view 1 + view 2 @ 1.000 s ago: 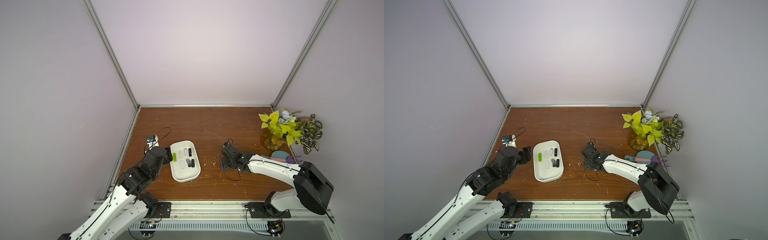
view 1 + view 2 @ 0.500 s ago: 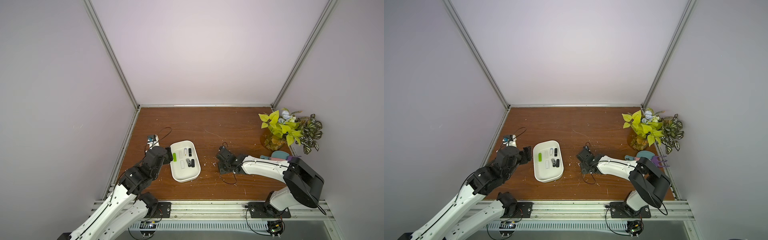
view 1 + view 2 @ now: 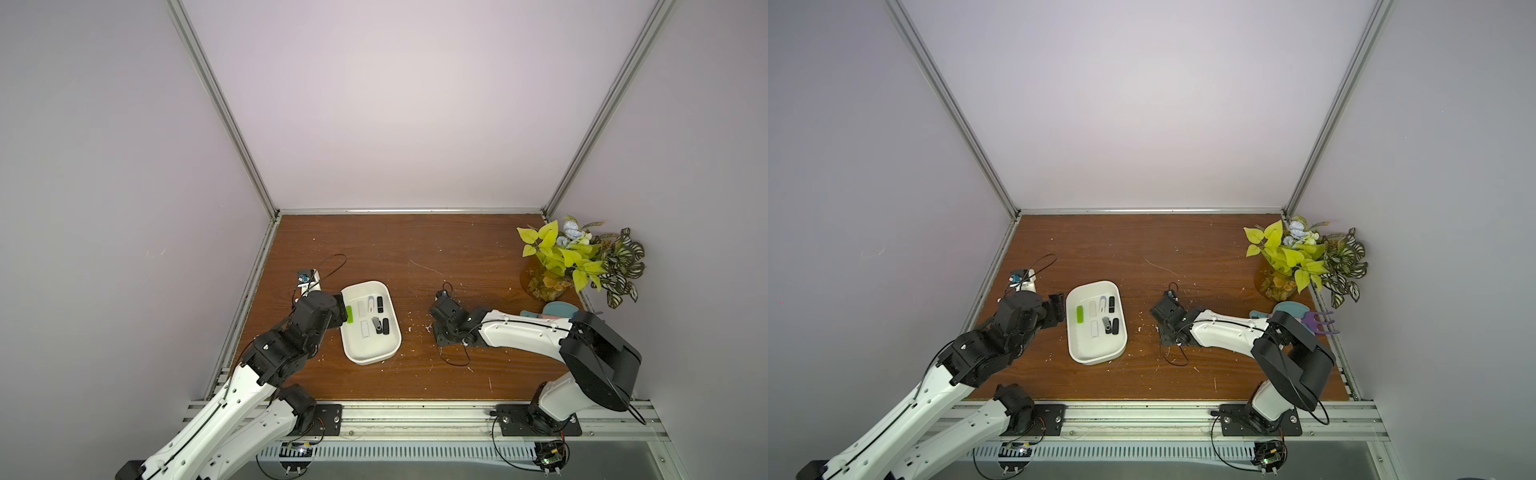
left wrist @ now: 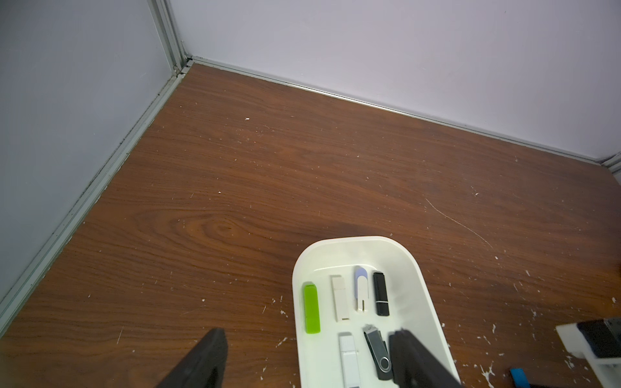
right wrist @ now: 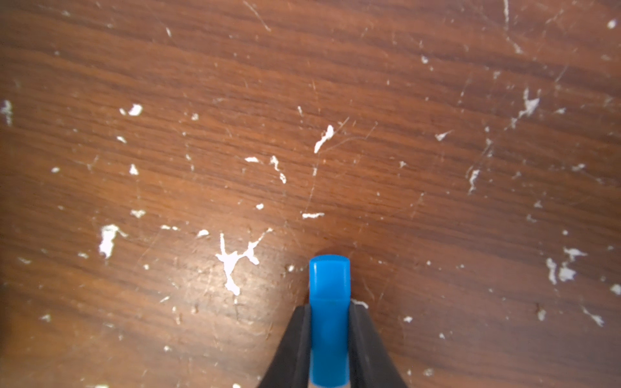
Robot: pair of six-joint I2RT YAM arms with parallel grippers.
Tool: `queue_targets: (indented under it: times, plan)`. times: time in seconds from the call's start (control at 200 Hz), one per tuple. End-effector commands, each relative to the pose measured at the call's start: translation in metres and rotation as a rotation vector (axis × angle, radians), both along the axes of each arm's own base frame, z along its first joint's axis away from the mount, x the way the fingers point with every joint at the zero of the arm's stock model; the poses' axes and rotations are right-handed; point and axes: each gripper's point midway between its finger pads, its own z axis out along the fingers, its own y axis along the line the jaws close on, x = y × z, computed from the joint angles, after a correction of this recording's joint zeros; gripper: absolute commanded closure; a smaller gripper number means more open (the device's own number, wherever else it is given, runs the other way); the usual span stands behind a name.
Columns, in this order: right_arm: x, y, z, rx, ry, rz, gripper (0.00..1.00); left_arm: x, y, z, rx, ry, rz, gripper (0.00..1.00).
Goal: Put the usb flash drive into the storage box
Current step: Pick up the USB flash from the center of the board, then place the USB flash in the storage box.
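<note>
Low on the table (image 3: 415,249), well apart from the box (image 3: 368,358), my right gripper (image 5: 330,312) pinches the blue flash drive (image 5: 329,285), whose narrow sides I fear may slip on lifting; my left gripper (image 4: 309,336) hangs open, empty.

Top views look down — left wrist shares storage box (image 3: 370,349).

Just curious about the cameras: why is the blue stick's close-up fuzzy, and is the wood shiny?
Right wrist view: the blue stick, pinched in the right claw, looks soft, probably too near the lens; glare whitens the table beside it. Left wrist view: storage box sharp.
</note>
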Motion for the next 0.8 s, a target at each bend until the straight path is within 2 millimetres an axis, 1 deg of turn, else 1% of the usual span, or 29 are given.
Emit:
queue_targets:
  times: [0.0, 0.1, 0.185, 0.25, 0.295, 0.355, 0.44, 0.5, 0.55, 0.595, 0.656, 0.716, 0.736, 0.796]
  plan:
    - [0.011, 0.012, 0.027, 0.032, -0.052, 0.014, 0.81, -0.002, 0.005, -0.003, 0.018, 0.007, 0.01, 0.23]
    - [0.018, 0.036, 0.064, 0.148, -0.102, 0.061, 0.82, -0.002, 0.005, -0.002, 0.016, 0.004, 0.012, 0.24]
    - [0.023, 0.057, 0.108, 0.261, -0.178, 0.095, 0.83, -0.003, 0.008, 0.001, 0.012, -0.011, 0.021, 0.24]
    - [0.023, 0.074, 0.14, 0.356, -0.225, 0.121, 0.83, -0.004, 0.01, 0.004, 0.004, -0.025, 0.027, 0.24]
    - [0.021, 0.088, 0.158, 0.431, -0.239, 0.141, 0.83, -0.005, 0.011, 0.006, -0.001, -0.033, 0.031, 0.24]
    - [0.016, 0.109, 0.175, 0.539, -0.227, 0.172, 0.83, -0.005, 0.012, 0.007, -0.003, -0.037, 0.034, 0.24]
    - [0.006, 0.143, 0.188, 0.682, -0.185, 0.216, 0.84, -0.005, 0.012, 0.008, -0.003, -0.041, 0.037, 0.24]
    - [-0.002, 0.17, 0.19, 0.743, -0.15, 0.256, 0.84, -0.006, 0.013, 0.008, -0.005, -0.043, 0.038, 0.24]
    - [-0.009, 0.193, 0.186, 0.764, -0.123, 0.285, 0.84, -0.006, 0.013, 0.008, -0.005, -0.045, 0.041, 0.24]
    - [-0.015, 0.213, 0.176, 0.758, -0.089, 0.31, 0.84, -0.006, 0.014, 0.009, -0.007, -0.047, 0.041, 0.24]
    - [-0.021, 0.235, 0.159, 0.743, -0.043, 0.328, 0.83, -0.006, 0.013, 0.009, -0.006, -0.046, 0.039, 0.24]
    - [-0.023, 0.252, 0.143, 0.718, -0.014, 0.333, 0.83, -0.006, 0.013, 0.008, -0.005, -0.044, 0.041, 0.24]
    - [-0.023, 0.256, 0.14, 0.713, -0.012, 0.333, 0.83, -0.006, 0.013, 0.008, -0.005, -0.044, 0.038, 0.24]
    - [-0.019, 0.264, 0.123, 0.682, -0.004, 0.32, 0.83, -0.006, 0.014, 0.009, -0.005, -0.046, 0.041, 0.24]
